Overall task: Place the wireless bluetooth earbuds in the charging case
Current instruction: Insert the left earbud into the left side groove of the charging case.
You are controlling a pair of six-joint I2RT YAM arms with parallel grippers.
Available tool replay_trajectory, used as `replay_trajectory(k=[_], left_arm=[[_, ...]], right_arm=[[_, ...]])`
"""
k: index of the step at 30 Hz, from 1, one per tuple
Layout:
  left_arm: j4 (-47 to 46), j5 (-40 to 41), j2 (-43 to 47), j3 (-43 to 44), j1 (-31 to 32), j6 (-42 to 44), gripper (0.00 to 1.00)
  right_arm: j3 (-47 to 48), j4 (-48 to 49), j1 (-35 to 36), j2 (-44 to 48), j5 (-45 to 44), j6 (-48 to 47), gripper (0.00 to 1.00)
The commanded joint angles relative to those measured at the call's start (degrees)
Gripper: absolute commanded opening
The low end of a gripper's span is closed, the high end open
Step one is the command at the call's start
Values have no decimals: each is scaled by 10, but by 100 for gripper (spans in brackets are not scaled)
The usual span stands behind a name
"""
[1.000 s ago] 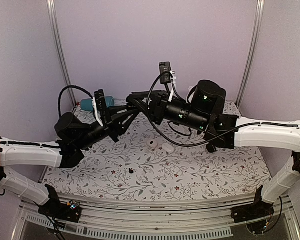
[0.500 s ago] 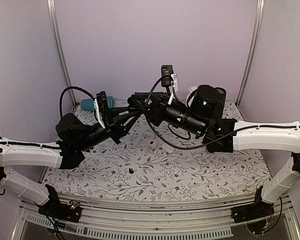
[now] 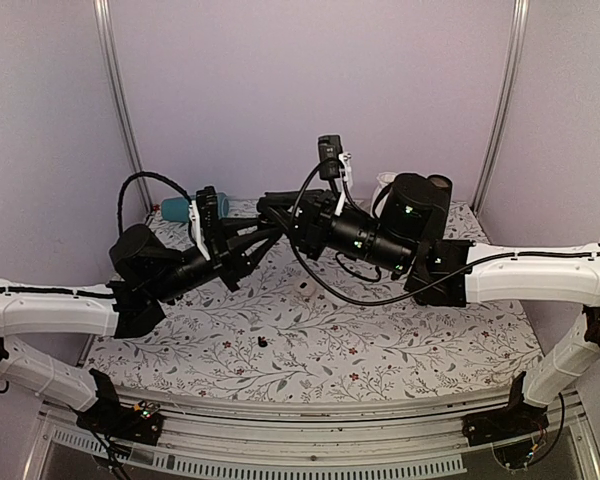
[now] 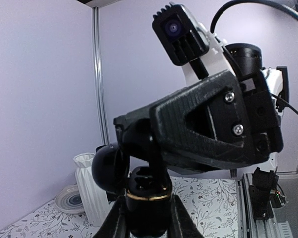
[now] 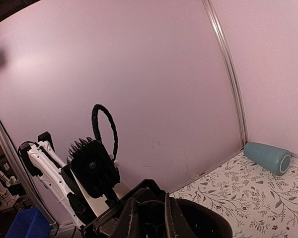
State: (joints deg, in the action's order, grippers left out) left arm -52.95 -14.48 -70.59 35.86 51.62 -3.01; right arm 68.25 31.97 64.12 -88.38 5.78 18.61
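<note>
Since a second ago my two wrists have barely drifted. My left wrist has stayed almost in place, baring no more of the teal plastic cup point(image 3: 175, 209) lying on its side. My right arm's black cable now hides one of the two pale lumps under it, so only one small white pebble-like item point(image 3: 308, 290) shows on the floral-printed tablecloth point(image 3: 400, 345).

My left gripper point(image 4: 149, 224) is closed down to the width of the small black rounded plastic charging case point(image 4: 148, 203), with a matte finger point(image 4: 116, 223) pressed to each side of its base. I hold the case upright in the air above the middle of the table. It has a thin gold ring point(image 4: 148, 195) round its mouth, and its glossy domed lid point(image 4: 108, 168) is swung open to one side.

My right gripper point(image 5: 151, 218) meets the case's open mouth from above, its layer-lined printed-plastic body filling the left wrist view (the contact itself sits in shadow). Its fingers stand close together with only a narrow slot between them. Something dark fills that slot, and I cannot tell whether it is a bud, or whether they grip anything at all.

One tiny black bean-sized earbud point(image 3: 263, 342) lies alone on the near half of the cloth, well apart from both grippers. Behind the case stand a white ribbed vase point(image 4: 92, 198) and, just beside it, a small ringed dish point(image 4: 71, 199).
</note>
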Motion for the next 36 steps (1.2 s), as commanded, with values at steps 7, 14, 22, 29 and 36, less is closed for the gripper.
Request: replay_trajectory(k=[7, 14, 22, 29, 36], left_arm=[[15, -5, 32, 26, 9, 22, 0], [34, -33, 41, 33, 9, 20, 0], [47, -80, 34, 42, 9, 10, 0], [39, -75, 36, 42, 9, 3, 0], [8, -71, 43, 37, 7, -25, 0]], right_arm=[[-18, -1, 3, -9, 9, 5, 4], [-24, 12, 4, -5, 9, 3, 4], [-21, 9, 2, 3, 11, -9, 4], [-29, 9, 1, 5, 3, -11, 4], [-37, 9, 1, 8, -3, -12, 4]])
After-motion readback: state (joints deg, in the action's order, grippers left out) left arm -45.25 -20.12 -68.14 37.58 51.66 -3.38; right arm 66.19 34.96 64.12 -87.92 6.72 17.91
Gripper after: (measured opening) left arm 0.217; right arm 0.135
